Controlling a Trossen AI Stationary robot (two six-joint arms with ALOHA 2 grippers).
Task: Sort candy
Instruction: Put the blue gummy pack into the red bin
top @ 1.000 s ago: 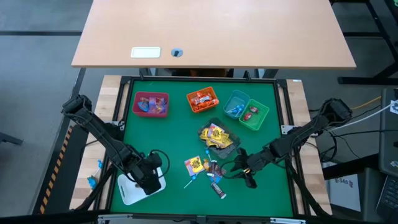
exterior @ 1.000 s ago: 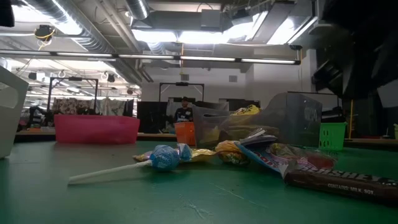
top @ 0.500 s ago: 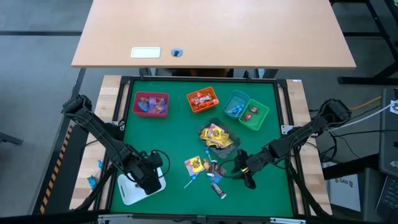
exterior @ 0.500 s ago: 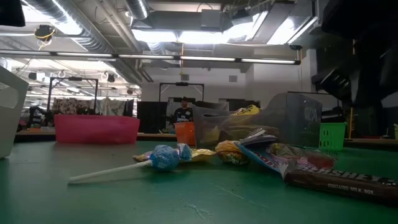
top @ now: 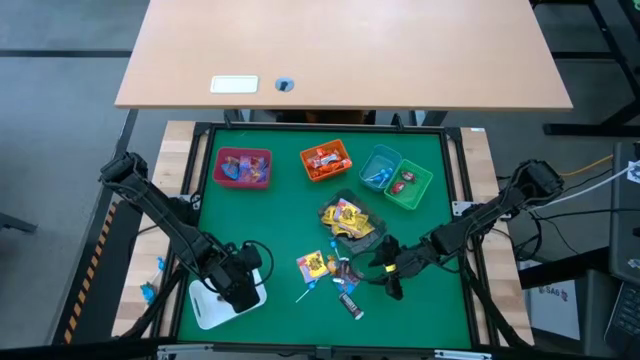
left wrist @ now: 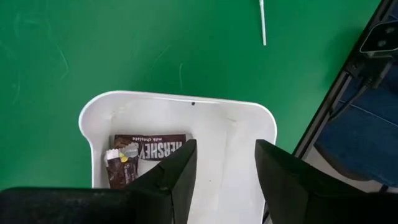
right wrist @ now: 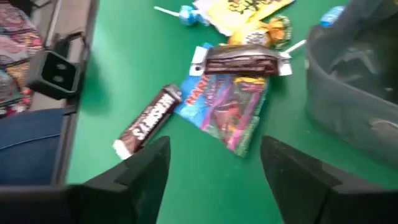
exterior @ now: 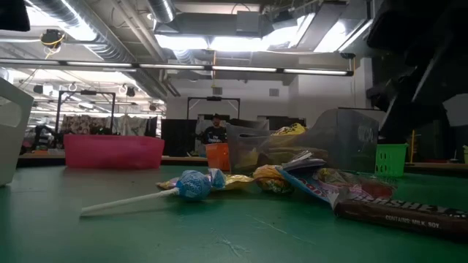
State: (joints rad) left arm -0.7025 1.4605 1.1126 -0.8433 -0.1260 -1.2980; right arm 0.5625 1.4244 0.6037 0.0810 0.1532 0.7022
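Note:
The loose candy lies on the green mat near the table's middle: a Hershey's bar, a blue packet, a dark brown packet, a blue lollipop and yellow packets. My right gripper hovers open just right of this pile, slanting down, with nothing between its fingers. My left gripper stands open above the white tray at the near left. A Hershey's bar and a smaller brown packet lie flat in that tray.
Along the far side stand a pink bin, an orange bin, a blue bin and a green bin, each with some candy. A dark see-through bin with yellow packets sits just beyond the pile, close to my right gripper.
My right gripper has rolled about its wrist over the same spot and its fingers have spread wider. The candy on the mat has stayed where it was.

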